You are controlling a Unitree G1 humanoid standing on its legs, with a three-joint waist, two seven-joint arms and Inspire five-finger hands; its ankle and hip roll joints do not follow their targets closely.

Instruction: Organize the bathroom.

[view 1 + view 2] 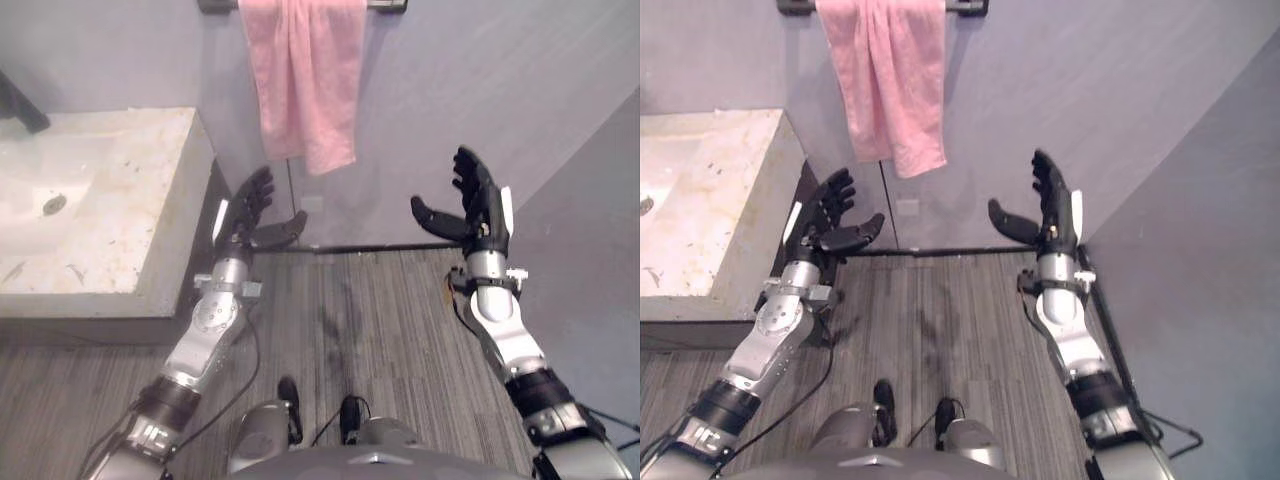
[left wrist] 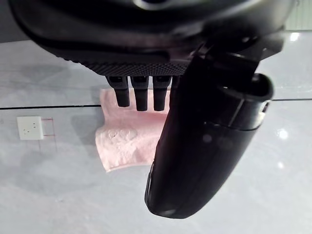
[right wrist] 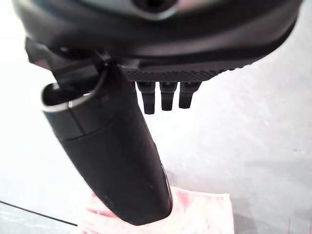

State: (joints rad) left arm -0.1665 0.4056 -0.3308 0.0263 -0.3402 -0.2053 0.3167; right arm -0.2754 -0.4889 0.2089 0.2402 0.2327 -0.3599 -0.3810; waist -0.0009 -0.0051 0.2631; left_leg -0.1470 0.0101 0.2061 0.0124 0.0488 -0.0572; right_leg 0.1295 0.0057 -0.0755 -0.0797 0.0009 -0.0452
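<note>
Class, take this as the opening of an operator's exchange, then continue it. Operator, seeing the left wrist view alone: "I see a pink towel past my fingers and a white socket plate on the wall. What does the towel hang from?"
Observer: The pink towel is draped over a dark rail high on the wall.
Operator: Where is my other hand?
Observer: The right hand is raised below and to the right of the towel, fingers straight, holding nothing.
Operator: Anything beside my left hand?
Observer: The left hand, open too, is near the corner of a pale stone sink counter on its left.
Operator: Is either hand touching the towel?
Observer: No, both are below it and clear of the cloth.
</note>
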